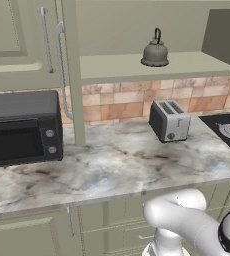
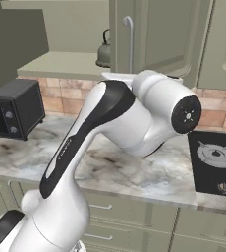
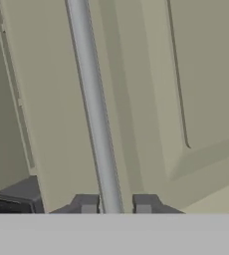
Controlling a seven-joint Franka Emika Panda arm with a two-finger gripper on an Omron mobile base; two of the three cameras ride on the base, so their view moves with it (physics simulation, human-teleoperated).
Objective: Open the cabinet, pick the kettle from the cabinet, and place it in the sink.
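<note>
1. The kettle (image 1: 155,52) is a small, squat, dull-grey metal dome with a thin dark arched handle rising over a lid knob. It stands upright on the pale shelf (image 1: 197,66) inside the cabinet (image 1: 72,75), towards the middle of the shelf and near its front edge.
2. From the right base view the kettle (image 2: 104,52) is partly hidden behind the edge of the swung-out door (image 2: 154,34).
3. The cabinet is sage green with raised-panel doors; one door stands open edge-on, its long silver bar handle (image 1: 60,70) vertical.
4. In the hand view the jaws (image 3: 115,204) sit one on each side of the bar handle (image 3: 94,104), slightly apart; whether the dark fingertips (image 3: 85,203) touch it cannot be told.
5. On the marble worktop (image 1: 112,165) below, a boxy silver toaster (image 1: 169,120) stands towards the back right, and a black microwave (image 1: 22,127) sits at the left edge.
6. A black hob (image 1: 229,131) lies at the worktop's right edge.
</note>
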